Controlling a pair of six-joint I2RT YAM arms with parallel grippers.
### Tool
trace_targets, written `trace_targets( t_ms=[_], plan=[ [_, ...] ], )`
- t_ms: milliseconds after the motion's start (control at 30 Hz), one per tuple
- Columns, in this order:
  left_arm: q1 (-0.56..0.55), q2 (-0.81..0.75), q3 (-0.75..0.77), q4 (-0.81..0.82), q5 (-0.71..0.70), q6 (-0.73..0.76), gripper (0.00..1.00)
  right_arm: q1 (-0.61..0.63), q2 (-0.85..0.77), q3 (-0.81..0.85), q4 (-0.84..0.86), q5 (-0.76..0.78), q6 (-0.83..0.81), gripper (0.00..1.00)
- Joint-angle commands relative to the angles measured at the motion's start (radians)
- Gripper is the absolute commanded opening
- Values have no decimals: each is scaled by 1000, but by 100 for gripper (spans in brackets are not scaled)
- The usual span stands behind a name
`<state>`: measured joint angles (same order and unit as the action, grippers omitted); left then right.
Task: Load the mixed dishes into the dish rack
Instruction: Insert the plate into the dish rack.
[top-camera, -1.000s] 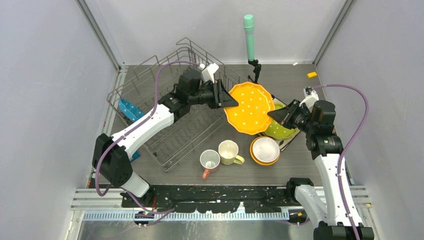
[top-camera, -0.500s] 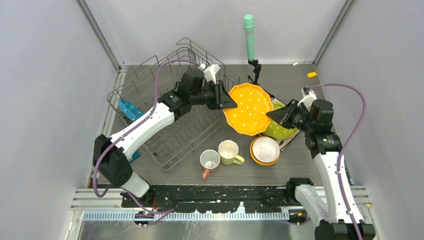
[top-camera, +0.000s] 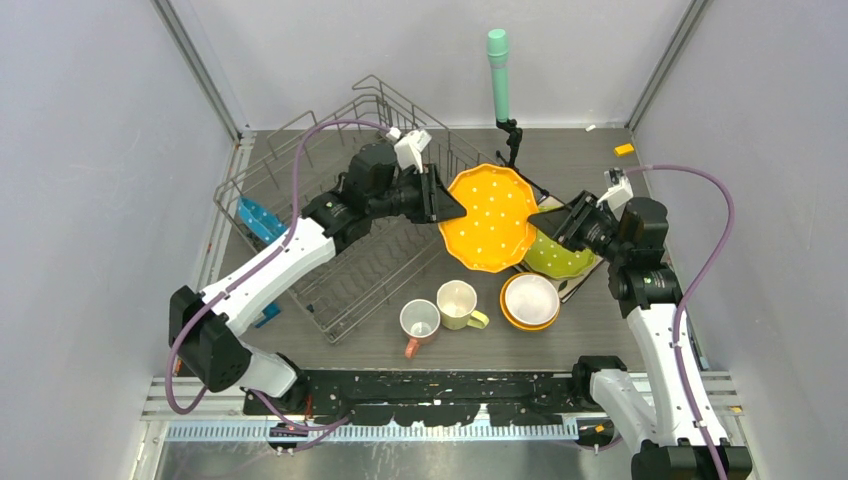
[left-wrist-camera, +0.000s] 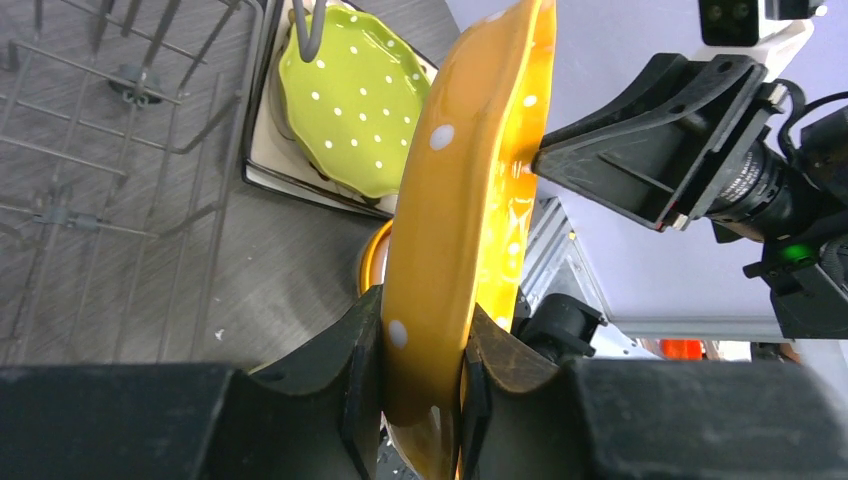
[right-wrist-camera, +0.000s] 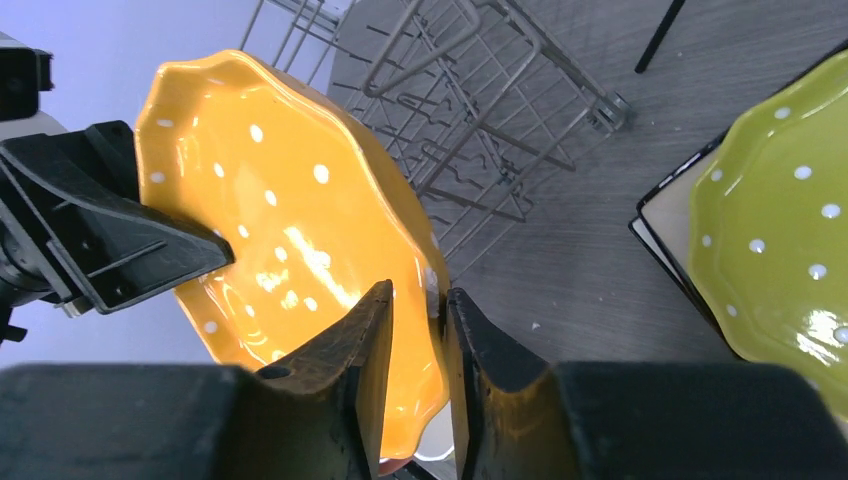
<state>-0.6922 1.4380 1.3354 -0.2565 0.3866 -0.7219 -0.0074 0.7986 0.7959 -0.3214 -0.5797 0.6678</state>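
Nearest the arm bases, a pink mug (top-camera: 419, 322), a pale-yellow mug (top-camera: 458, 303) and an orange bowl (top-camera: 530, 300) with a white bowl nested in it wait on the table. Just beyond them the yellow-green plate (top-camera: 560, 258) lies on the white square plate (left-wrist-camera: 262, 160).

Above these, the orange plate (top-camera: 492, 217) hangs in the air between the two arms, off the right corner of the dish rack (top-camera: 395, 262). The left gripper (left-wrist-camera: 422, 320) is clamped firmly on one side of its rim. The right gripper (right-wrist-camera: 418, 300) straddles the opposite rim, and whether it pinches or stands slack cannot be told.

This looks like a handover. To do it well, the right jaws should part fully and draw straight back in the plate's plane, so nothing drags the rim. Only then should the left arm swing. With one rim grip the plate may pivot, so slow motion is wise.

Farther off in the rack, a blue plate (top-camera: 262, 220) stands at the left side; lowering the orange one edge-first between free tines should suit.
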Motion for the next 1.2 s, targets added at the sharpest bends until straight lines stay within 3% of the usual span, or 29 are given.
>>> trace_targets(
  t_ms=[0,567,1167],
  plan=[
    [-1,-43,5,67,-32,41,0,7,-18,8,186,-56,79,34],
    [0,-118,19,-32,-174,110,0,7,-21,7,153,-21,53,46],
    [8,-205,38,-118,-326,177,0,7,-31,-7,124,15,37,51]
  ],
)
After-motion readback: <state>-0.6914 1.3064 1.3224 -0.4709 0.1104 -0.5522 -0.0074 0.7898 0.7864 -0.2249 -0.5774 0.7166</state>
